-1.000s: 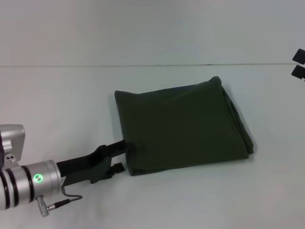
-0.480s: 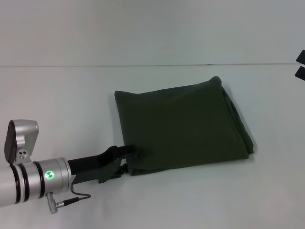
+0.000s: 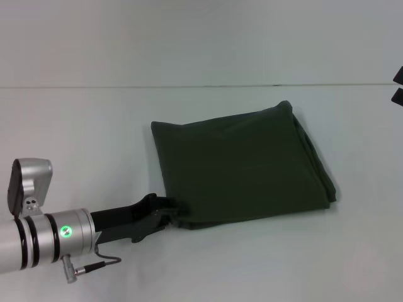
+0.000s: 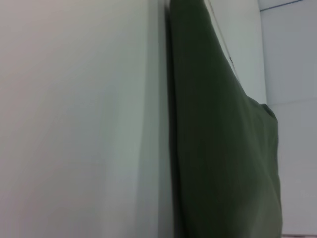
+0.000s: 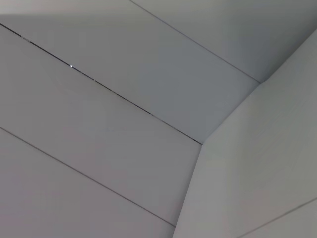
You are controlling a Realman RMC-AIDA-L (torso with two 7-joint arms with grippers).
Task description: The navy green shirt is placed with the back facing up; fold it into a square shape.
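The navy green shirt (image 3: 242, 167) lies folded into a rough rectangle in the middle of the white table, plain side up. It also fills one side of the left wrist view as a dark olive slab (image 4: 223, 144). My left gripper (image 3: 171, 214) reaches in low from the near left and is shut on the shirt's near-left corner, which is bunched where the black fingers (image 3: 165, 204) meet it. My right gripper (image 3: 398, 85) shows only as two separate black tips at the far right edge, raised and away from the shirt.
The white table (image 3: 82, 138) runs out on every side of the shirt. A thin cable (image 3: 94, 263) hangs from my left wrist. The right wrist view holds only pale wall panels (image 5: 124, 129).
My left gripper slid right along the table to the shirt's near-left corner and closed on it, drawing that corner in slightly. The right gripper drifted a little toward the frame's edge.
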